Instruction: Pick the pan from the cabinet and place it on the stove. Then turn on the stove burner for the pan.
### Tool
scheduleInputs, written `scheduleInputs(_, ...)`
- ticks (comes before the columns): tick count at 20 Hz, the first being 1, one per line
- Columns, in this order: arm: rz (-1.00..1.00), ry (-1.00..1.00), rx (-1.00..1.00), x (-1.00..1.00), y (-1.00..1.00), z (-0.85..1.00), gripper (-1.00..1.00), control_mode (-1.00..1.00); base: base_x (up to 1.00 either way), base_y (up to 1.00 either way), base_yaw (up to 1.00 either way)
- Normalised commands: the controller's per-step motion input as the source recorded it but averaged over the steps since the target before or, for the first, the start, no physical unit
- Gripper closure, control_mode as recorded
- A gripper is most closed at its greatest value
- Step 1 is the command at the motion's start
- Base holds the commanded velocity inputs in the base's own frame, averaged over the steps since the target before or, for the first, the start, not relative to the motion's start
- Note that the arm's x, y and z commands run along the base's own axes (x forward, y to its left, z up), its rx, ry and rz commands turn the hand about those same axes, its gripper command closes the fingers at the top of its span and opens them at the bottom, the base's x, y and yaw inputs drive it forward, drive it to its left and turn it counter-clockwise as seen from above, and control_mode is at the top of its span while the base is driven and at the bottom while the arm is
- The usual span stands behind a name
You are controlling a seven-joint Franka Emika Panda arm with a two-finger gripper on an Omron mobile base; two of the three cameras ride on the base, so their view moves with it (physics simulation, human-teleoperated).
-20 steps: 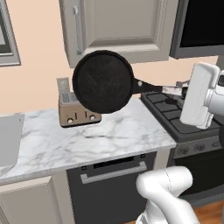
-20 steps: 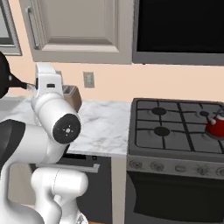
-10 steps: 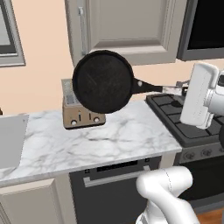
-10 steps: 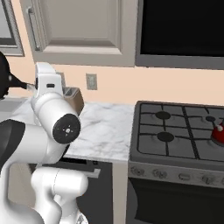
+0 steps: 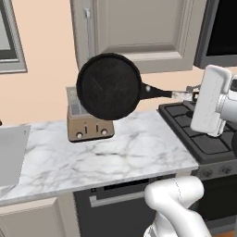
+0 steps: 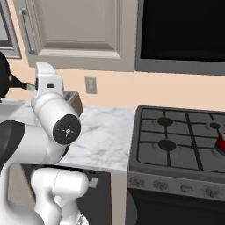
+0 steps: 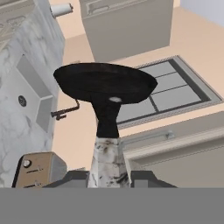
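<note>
A: Landmark is the toaster (image 5: 89,121) on the marble counter (image 5: 120,157). What lies around it, left to right?

B: Left of the toaster, a sink basin (image 5: 11,155) is set into the counter. In the left base view, the pan (image 5: 109,86) hangs in the air in front of the toaster, tilted on edge and covering its upper right part. Above the toaster is the cabinet (image 5: 139,32), door closed. Right of the toaster, past the counter end, stands the stove (image 5: 203,139).

A: Gripper state?

B: The gripper (image 7: 109,177) is clamped on the pale end of the pan's handle, one finger on each side, as the hand view shows.

A: What does the right base view add?

B: A wall outlet (image 6: 91,85) behind the toaster, the full stove grates, the knobs (image 6: 176,186) along its front, and a red kettle (image 6: 221,143) at the stove's far right edge.

A: And the hand view?

B: A window (image 7: 168,89), a faucet (image 7: 65,113) over the sink, and a paper towel roll (image 7: 61,9).
</note>
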Motion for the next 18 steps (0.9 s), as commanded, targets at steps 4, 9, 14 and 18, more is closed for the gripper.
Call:
scheduleInputs(4,0.00,0.00,0.00,0.00,0.00,0.00,1.00,1.00,0.38,-0.29,0.03)
scheduleInputs(9,0.00,0.00,0.00,0.00,0.00,0.00,1.00,1.00,0.29,-0.30,0.03)
scheduleInputs(14,0.00,0.00,0.00,0.00,0.00,0.00,1.00,1.00,0.29,-0.27,0.04)
scheduleInputs(18,0.00,0.00,0.00,0.00,0.00,0.00,1.00,1.00,0.30,-0.26,0.05)
